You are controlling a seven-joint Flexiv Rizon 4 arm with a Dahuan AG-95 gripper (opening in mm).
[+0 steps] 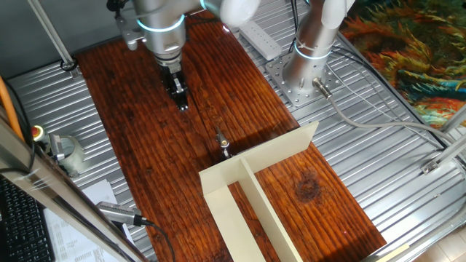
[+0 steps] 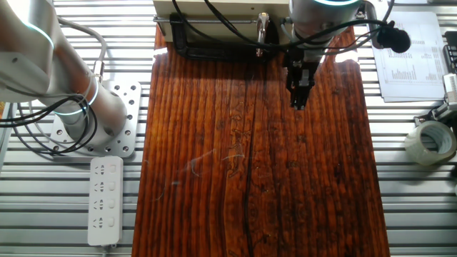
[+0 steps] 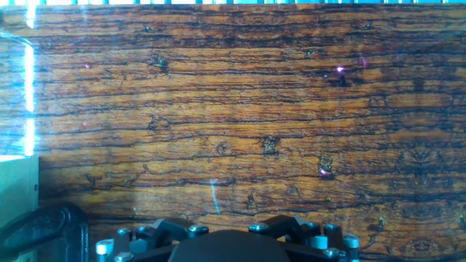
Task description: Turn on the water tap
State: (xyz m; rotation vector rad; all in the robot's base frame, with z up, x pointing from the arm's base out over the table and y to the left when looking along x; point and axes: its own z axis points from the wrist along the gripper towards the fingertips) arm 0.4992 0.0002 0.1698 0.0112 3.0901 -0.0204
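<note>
Barely started imo: the gripper point(image 1: 181, 102) hangs over bare wood with fingers nearly together, holding nothing, well apart from the water tap point(image 1: 223, 144) by the cream divider point(image 1: 280, 151), untouched.

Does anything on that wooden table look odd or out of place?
Nothing looks spilled or broken. One oddity: the tap is a tiny silver thing fixed to the cream divider walls, with no sink. The hand hovers apart from it.
</note>
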